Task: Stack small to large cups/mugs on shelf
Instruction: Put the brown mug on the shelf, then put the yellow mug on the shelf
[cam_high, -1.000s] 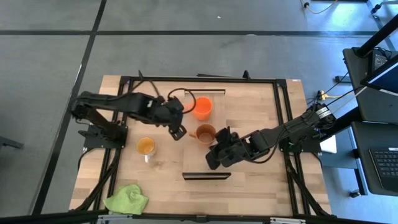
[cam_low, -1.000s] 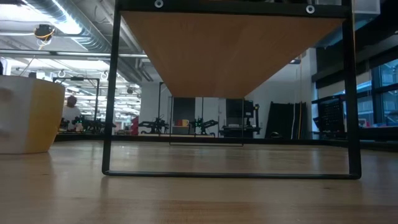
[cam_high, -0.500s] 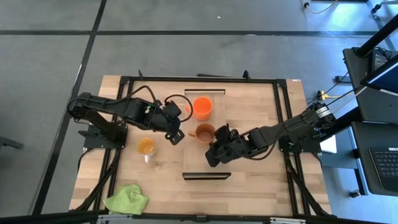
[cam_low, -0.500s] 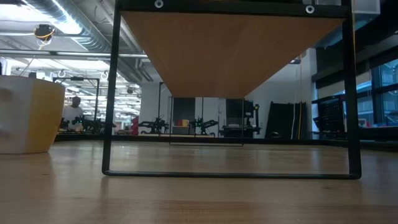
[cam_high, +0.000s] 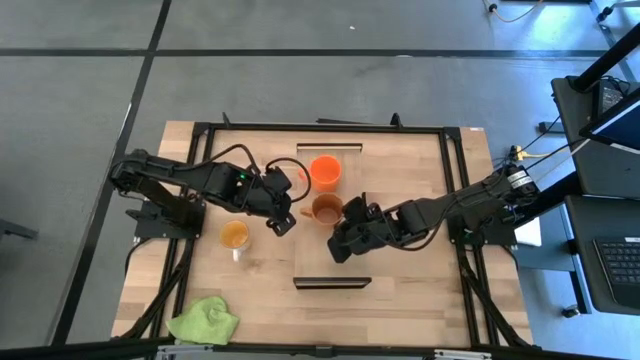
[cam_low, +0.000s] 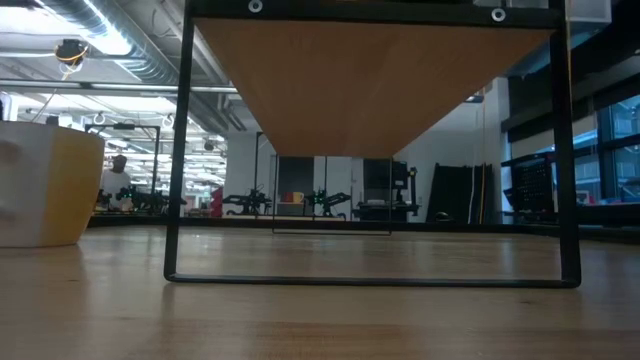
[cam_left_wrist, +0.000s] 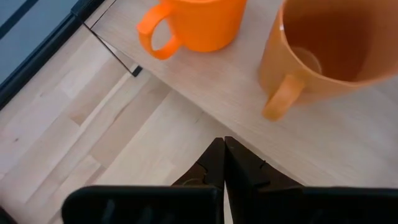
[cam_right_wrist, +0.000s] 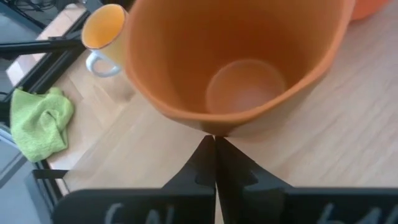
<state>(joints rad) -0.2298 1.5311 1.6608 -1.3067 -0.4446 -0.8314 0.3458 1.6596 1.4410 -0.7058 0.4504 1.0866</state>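
Wooden counter (cam_high: 400, 290) under a black frame. Rust-brown mug (cam_high: 326, 210) between left gripper (cam_high: 283, 222) and right gripper (cam_high: 338, 246), both sets of fingers clenched, empty. Probably rigid, light, slippery; best gripped by rim or handle.

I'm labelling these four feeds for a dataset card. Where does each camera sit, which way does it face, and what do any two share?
High view: above the table, facing straight down; both arms, left gripper and right gripper flank the rust-brown mug.
Low view: at tabletop height, facing level under the shelf into the room; no arm shows.
Left wrist view: looks past its shut jaws at the orange mug.
Right wrist view: looks past its shut jaws into the rust-brown mug.
Shared: both wrist views show the rust-brown mug.
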